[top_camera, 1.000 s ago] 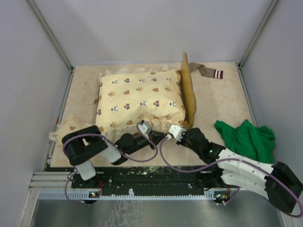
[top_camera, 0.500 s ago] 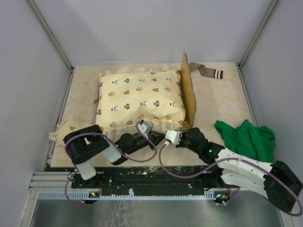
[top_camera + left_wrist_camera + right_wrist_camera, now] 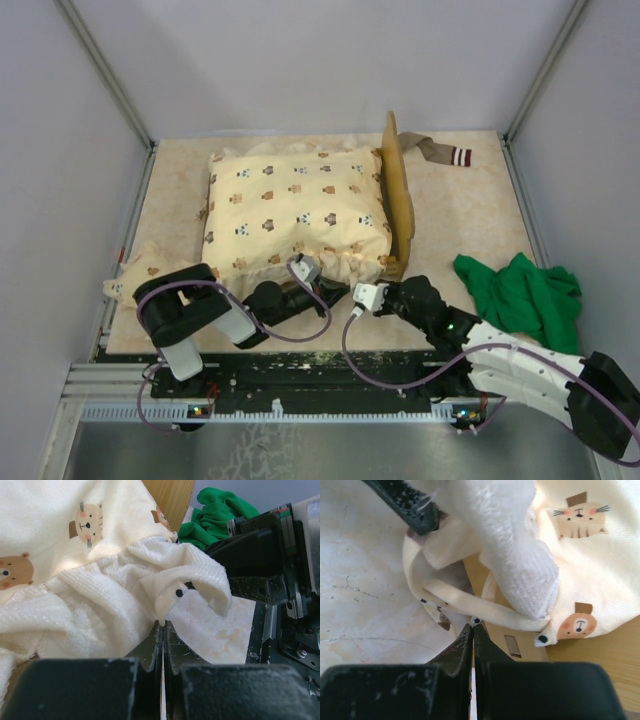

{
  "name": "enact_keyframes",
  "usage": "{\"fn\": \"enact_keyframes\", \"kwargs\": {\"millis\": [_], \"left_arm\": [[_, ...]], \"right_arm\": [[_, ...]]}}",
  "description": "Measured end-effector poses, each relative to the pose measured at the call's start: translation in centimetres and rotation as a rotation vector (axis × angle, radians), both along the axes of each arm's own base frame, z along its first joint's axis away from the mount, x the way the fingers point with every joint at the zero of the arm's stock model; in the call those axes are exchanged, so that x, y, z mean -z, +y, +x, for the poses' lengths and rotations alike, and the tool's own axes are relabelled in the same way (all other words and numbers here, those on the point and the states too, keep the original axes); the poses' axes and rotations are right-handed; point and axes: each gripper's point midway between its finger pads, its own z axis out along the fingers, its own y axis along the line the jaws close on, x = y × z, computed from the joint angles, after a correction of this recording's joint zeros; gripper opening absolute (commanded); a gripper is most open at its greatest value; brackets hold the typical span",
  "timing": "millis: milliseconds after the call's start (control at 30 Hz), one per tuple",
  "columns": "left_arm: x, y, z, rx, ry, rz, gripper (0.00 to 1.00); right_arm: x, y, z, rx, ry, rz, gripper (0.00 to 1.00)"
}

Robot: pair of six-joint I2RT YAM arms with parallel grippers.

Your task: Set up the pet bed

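The pet bed's light-wood scalloped headboard (image 3: 399, 195) stands on edge at the right of the cream animal-print quilt (image 3: 290, 205), which covers the rest of the frame. My left gripper (image 3: 318, 291) is shut on the quilt's fluffy near edge (image 3: 125, 600). My right gripper (image 3: 362, 296) is shut on the quilt's trimmed near-right corner (image 3: 470, 600), close beside the left one. Bed wood shows in the left wrist view (image 3: 172, 497) and under the quilt in the right wrist view (image 3: 600, 670). The dark fabric base is hidden.
A green cloth (image 3: 520, 293) lies at the right, also in the left wrist view (image 3: 215, 515). A small cream animal-print pillow (image 3: 143, 270) lies at the near left. A striped brown strap (image 3: 440, 152) lies behind the headboard. Grey walls enclose the table.
My right gripper has moved a little toward the near edge and left, pulling the quilt corner with it. The left gripper has stayed in place.
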Motion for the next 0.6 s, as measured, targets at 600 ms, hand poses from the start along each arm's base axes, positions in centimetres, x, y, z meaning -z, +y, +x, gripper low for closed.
{"fn": "enact_keyframes", "kwargs": {"millis": [600], "left_arm": [[-1.2, 0.6, -1.6, 0.058, 0.006, -0.026, 0.12]], "right_arm": [[-1.8, -0.9, 0.6, 0.036, -0.087, 0.033, 0.0]]}}
